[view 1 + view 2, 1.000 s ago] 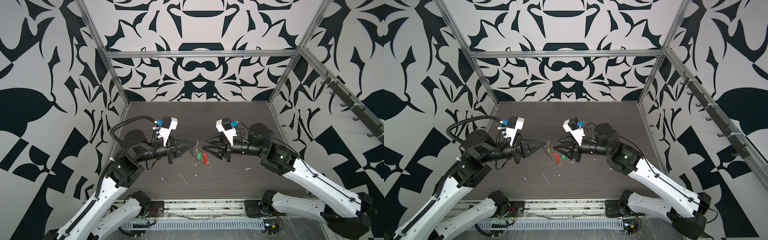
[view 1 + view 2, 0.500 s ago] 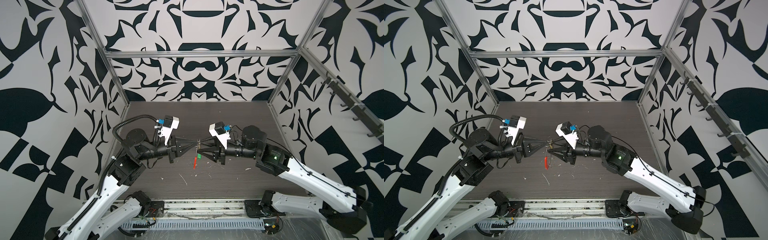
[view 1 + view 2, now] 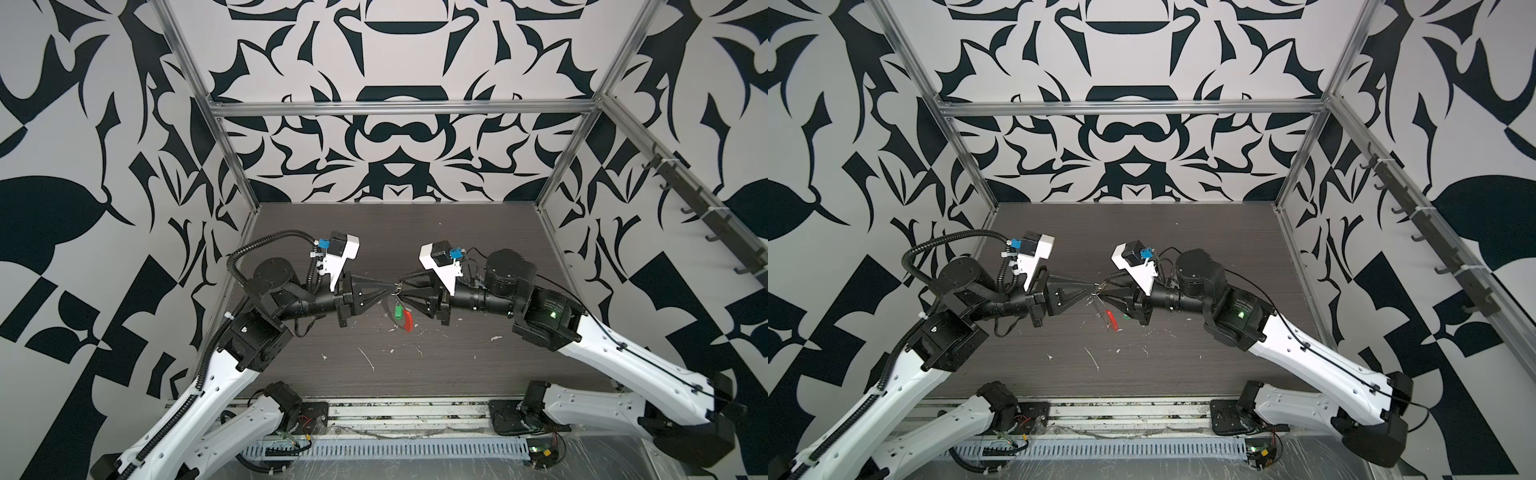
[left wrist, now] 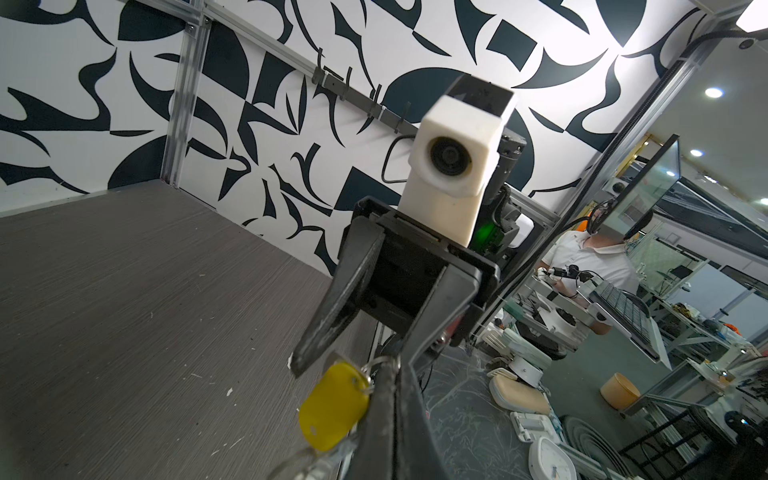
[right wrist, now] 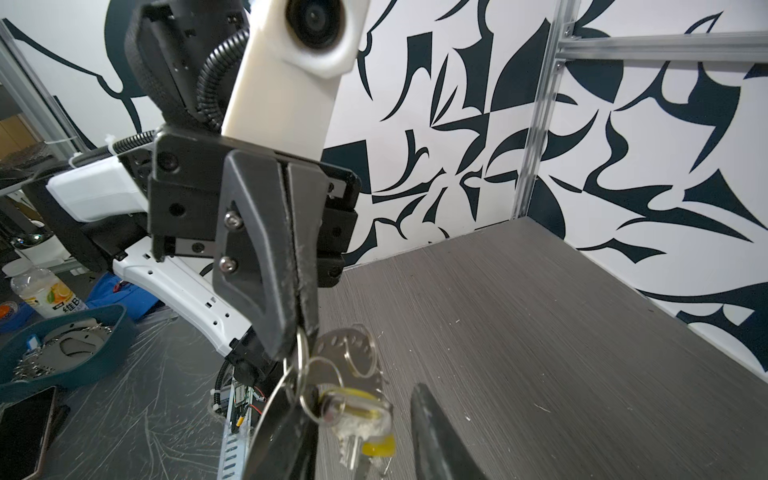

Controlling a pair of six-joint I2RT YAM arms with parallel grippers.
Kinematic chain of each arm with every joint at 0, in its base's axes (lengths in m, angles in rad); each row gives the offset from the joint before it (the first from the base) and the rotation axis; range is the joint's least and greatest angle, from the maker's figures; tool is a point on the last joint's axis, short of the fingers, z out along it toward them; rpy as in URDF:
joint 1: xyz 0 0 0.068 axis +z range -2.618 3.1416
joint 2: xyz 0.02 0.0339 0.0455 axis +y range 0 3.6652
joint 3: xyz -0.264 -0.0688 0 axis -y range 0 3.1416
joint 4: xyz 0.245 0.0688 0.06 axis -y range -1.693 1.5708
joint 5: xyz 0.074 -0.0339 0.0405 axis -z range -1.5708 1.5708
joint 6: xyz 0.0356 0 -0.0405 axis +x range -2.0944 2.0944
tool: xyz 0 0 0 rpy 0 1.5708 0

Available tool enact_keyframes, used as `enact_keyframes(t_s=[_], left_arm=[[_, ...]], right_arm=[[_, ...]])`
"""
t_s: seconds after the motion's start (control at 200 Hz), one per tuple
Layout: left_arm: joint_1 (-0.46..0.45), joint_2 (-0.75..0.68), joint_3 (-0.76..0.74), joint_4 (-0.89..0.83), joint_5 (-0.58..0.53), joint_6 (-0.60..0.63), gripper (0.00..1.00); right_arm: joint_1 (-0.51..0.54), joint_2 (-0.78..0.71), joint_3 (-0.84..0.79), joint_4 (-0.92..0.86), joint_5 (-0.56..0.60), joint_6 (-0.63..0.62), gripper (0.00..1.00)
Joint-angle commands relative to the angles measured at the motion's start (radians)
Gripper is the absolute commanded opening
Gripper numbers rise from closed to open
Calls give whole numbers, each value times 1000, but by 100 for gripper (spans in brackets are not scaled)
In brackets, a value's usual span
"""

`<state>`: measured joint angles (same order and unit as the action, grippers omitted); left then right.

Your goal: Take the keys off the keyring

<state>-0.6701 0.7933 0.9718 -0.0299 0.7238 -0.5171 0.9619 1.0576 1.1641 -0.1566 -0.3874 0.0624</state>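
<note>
Two keys hang on the keyring [image 3: 408,324], known by its red sleeve, which is up in the air above the middle of the worktop [image 3: 374,249], between the two arms. The green key [image 3: 399,312] lies on the worktop below the sleeve. The yellow key [image 5: 365,409] sits higher, close to the tips.

The left tool [image 5: 301,325] is clenched on the wire of the keyring and carries the whole bunch. The right tool [image 4: 353,361] faces it tip to tip with its jaws apart. In the right wrist view the yellow key lies between its fingers [image 4: 332,299], with a clear gap on one side, so I judge that it grasps nothing yet.

The step in hand seems to be taking the yellow key, and the green key is already off. The next move probably calls for a firm, exact pinch on the yellow tag, then a pull along the wire while the left tool keeps the loop steady. I cannot tell where the loop opens.

A silver key [image 5: 347,353] and some small rings [image 5: 322,386] crowd together just beside the yellow key. They could get caught in the pinch or jam on the wire. Only the green key and white flecks [image 3: 368,359] lie on the worktop below the bunch, and they obstruct nothing.
</note>
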Motion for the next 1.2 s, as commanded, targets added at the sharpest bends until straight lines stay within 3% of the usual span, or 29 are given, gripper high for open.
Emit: enact_keyframes(t_s=[0.0,0.305,0.68,1.195], left_arm=[[-3,-6,-11,29,24,-5,0],[-3,-12,-13,35,25,-9,0],[-3,-34,-30,74,-22,-22,0],[-3,-47,-30,111,-25,-38,0]], right_arm=[[8,-1,51,37,1,-20,41],[11,3,52,21,-30,-29,20],[20,-4,26,15,-33,-17,0],[44,17,21,-18,-53,-37,0]])
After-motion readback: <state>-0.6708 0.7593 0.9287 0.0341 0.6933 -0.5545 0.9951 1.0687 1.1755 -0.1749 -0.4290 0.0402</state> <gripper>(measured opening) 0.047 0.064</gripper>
